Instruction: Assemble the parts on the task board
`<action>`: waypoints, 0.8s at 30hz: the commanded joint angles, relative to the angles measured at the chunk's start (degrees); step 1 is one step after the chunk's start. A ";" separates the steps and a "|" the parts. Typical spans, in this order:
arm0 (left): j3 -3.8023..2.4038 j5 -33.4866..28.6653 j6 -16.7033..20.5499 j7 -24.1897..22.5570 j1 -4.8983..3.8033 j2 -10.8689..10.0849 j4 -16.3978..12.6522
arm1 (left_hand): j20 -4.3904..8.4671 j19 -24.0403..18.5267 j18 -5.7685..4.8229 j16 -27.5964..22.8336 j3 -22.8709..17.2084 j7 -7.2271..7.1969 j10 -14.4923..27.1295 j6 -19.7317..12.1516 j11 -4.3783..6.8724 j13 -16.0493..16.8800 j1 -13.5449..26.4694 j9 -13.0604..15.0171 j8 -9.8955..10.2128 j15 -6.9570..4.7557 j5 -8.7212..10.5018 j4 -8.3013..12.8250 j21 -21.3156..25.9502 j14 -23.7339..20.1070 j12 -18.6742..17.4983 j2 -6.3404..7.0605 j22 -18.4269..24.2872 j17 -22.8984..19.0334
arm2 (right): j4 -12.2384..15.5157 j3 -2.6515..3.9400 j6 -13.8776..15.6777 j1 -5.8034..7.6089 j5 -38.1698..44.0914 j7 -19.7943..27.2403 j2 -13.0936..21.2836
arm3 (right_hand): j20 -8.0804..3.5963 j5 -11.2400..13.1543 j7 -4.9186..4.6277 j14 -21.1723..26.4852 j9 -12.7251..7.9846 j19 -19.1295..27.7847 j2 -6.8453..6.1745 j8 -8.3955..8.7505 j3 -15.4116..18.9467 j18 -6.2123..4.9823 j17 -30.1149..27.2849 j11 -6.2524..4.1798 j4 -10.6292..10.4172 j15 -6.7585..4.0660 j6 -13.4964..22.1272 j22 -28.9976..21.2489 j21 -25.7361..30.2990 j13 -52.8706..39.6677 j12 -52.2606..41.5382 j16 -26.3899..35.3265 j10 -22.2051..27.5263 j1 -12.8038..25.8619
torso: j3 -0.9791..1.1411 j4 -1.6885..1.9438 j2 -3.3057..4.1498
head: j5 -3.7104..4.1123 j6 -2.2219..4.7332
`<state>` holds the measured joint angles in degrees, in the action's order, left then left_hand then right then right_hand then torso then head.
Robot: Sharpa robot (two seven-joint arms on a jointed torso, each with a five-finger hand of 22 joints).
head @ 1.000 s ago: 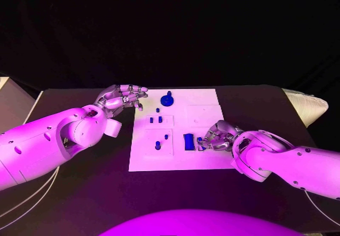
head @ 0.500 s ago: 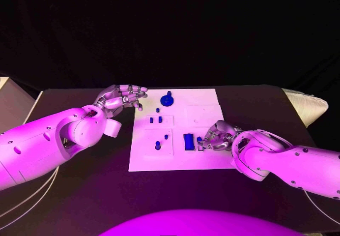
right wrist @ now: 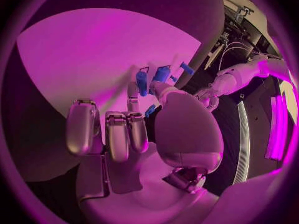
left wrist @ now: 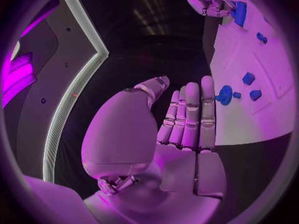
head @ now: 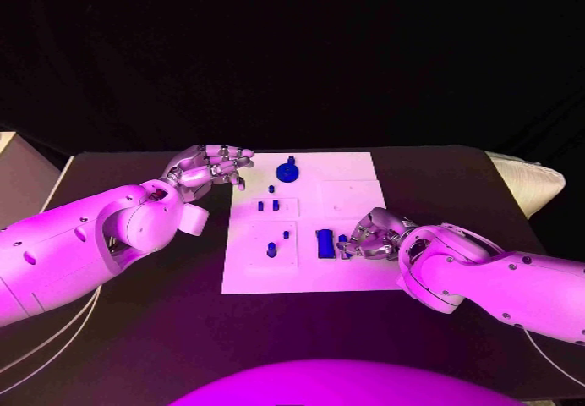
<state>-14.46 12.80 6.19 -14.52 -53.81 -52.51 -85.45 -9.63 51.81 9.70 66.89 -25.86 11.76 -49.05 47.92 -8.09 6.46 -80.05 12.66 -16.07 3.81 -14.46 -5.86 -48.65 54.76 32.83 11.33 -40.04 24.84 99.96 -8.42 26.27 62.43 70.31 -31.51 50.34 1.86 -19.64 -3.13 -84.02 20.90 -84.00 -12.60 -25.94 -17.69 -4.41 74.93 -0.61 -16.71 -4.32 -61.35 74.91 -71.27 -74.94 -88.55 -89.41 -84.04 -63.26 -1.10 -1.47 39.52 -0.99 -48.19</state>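
The white task board (head: pixel 336 190) lies mid-table. On it are a round blue part with a knob (head: pixel 287 172), two small blue pegs (head: pixel 261 205), further pegs (head: pixel 270 249) in a raised square, and an upright blue block (head: pixel 325 244). My right hand (head: pixel 372 237) hovers over the board's right side just beside the block. Its thumb and one finger pinch a small blue part (right wrist: pixel 142 80) while the other fingers (right wrist: pixel 118 134) are curled. My left hand (head: pixel 214 165) hovers off the board's far left corner, holding nothing, fingers (left wrist: pixel 190 114) straight and side by side, near the round part (left wrist: pixel 224 94).
A pale ribbed object (head: pixel 530 182) sits at the table's right edge. A beige box (head: pixel 15 173) stands off the left edge. Thin cables (head: pixel 49 338) trail over the table's near left.
My right hand has edged slightly left, closer to the blue block. The left hand and the parts on the board have stayed put.
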 commanded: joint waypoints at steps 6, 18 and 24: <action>-0.05 -0.29 -0.69 -0.34 0.01 0.01 -0.13 | 0.15 0.41 0.82 0.32 0.12 -0.09 0.30 -0.42 -0.03 0.08 0.03 -0.06 -0.25 0.27 0.16 -0.31 0.34 -0.08 0.28 -0.47 0.05 0.05 | 0.87 -0.01 -0.66 -0.17 0.58 0.76 0.74 | -0.12 -0.21 -0.15 -5.74 -0.09 -1.66 0.11 0.31 0.63 1.12 13.92 -0.30 -0.06 -0.11 0.07 9.29 0.28 -14.32 -0.19 -0.22 -5.40 0.92 | 0.01 -0.01 -0.02 | -0.04 -0.12; -0.05 -0.28 -0.64 -0.33 0.01 0.06 -0.05 | 0.15 0.41 0.82 0.32 0.12 -0.09 0.30 -0.42 -0.03 0.08 0.03 -0.06 -0.25 0.27 0.16 -0.31 0.34 -0.08 0.28 -0.47 0.05 0.05 | 0.98 -0.01 -0.48 -0.19 1.52 0.79 1.56 | -0.13 -0.45 -0.10 -5.75 -0.12 -1.66 0.48 0.31 0.76 1.12 13.92 -0.33 0.01 -0.13 0.06 9.29 0.32 -14.31 -0.17 -0.22 -5.39 0.98 | 0.04 -0.04 0.00 | 0.04 -0.05; -0.05 -0.27 -0.67 -0.34 0.01 0.12 0.01 | 0.15 0.41 0.82 0.32 0.12 -0.09 0.30 -0.42 -0.03 0.08 0.03 -0.06 -0.25 0.27 0.16 -0.31 0.34 -0.08 0.28 -0.47 0.05 0.05 | 0.93 -0.01 -1.09 -0.22 1.41 2.71 2.29 | -0.22 2.35 -0.02 -5.71 -0.23 -1.61 0.13 0.33 1.08 1.06 13.76 -0.42 1.05 -0.23 0.26 9.29 0.74 -14.21 0.04 -0.17 -5.30 -3.33 | 0.03 -0.05 -0.05 | 0.09 -0.05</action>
<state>-14.46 12.80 6.20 -14.50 -53.81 -52.50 -85.36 -9.62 51.81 9.70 66.89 -25.86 11.76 -49.05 47.92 -8.09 6.45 -80.05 12.67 -16.06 3.81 -14.46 -5.85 -48.65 54.76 32.83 11.33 -40.05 24.84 100.82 -8.42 26.24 62.28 70.99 -30.80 52.56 1.87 -17.17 -3.13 -84.02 20.71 -84.00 -12.33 -25.93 -16.44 -4.41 74.92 -0.60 -15.89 -4.32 -61.35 74.90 -70.65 -74.93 -88.55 -89.41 -84.04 -66.40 -1.07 -1.52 39.51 -0.92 -48.24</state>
